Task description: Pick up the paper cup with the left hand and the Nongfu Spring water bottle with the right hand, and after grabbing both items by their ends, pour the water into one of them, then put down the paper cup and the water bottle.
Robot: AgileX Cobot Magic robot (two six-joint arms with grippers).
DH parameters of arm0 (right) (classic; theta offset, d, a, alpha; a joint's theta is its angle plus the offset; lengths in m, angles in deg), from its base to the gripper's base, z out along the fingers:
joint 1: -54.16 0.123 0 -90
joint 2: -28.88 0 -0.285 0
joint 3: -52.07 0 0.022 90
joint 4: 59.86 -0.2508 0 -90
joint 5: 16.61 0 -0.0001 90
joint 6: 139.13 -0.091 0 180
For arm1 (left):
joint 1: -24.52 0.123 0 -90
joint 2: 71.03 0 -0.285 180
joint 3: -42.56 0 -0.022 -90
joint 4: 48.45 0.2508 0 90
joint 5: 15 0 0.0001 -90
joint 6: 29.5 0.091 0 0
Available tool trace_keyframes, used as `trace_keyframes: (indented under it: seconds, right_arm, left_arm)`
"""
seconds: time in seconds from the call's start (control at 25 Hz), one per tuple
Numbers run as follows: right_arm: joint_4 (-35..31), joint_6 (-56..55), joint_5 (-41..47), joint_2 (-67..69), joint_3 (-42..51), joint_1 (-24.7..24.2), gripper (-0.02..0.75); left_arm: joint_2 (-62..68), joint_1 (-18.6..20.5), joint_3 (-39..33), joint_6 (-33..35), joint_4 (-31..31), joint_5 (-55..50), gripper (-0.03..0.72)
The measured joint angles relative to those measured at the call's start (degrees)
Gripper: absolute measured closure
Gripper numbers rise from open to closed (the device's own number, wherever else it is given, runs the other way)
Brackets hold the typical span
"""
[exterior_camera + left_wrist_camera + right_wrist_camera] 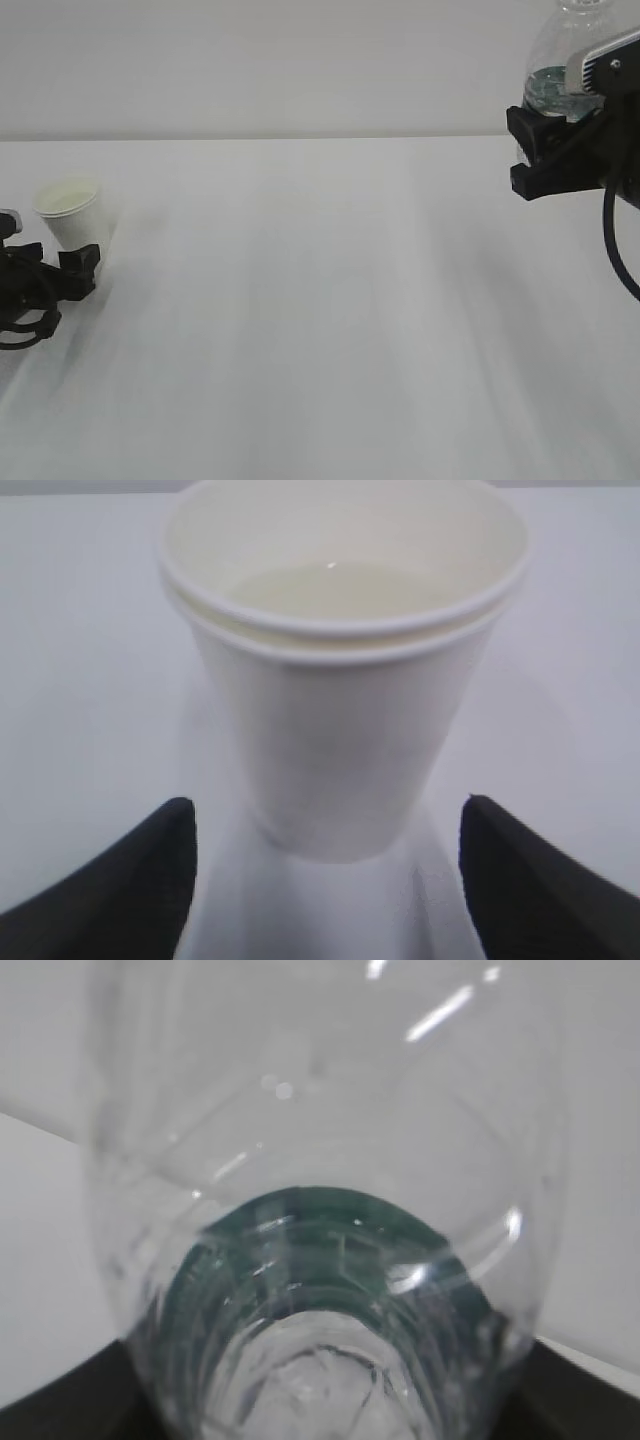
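1. left hand (85, 268): mostly matte black, chunky blocky fingers, black cables looping off the bottom.
2. right hand (528, 150): black angular jaws too, grey rectangular plate on top with small screws, one black cable.

Bright, even, soft-shadowed light; glare streaks on the bottle (320, 1260), wrist close-ups blurred.

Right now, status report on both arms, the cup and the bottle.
Left gripper open, clear of paper cup, cup standing, liquid inside. Right gripper holds water bottle aloft. Nothing between them.
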Motion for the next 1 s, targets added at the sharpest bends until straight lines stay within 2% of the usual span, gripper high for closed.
trace_keyframes:
  seconds: [0.56, 0.8, 1.0]
  right_arm:
    - [-1.6, -1.94, 0.0, 0.0, 0.0, 0.0, 0.271]
    - [-6.84, -3.08, 0.0, 0.0, 0.0, 0.0, 0.271]
    - [-10.47, -3.22, 0.0, 0.0, 0.0, 0.0, 0.271]
  left_arm:
    - [-13.19, -0.63, -9.39, 0.0, 2.45, 0.0, 0.099]
    - [-17.93, -5.2, -10.72, 0.0, 2.59, 0.0, 0.099]
    - [-19.51, -10.5, -10.72, 0.0, 2.49, 0.0, 0.1]
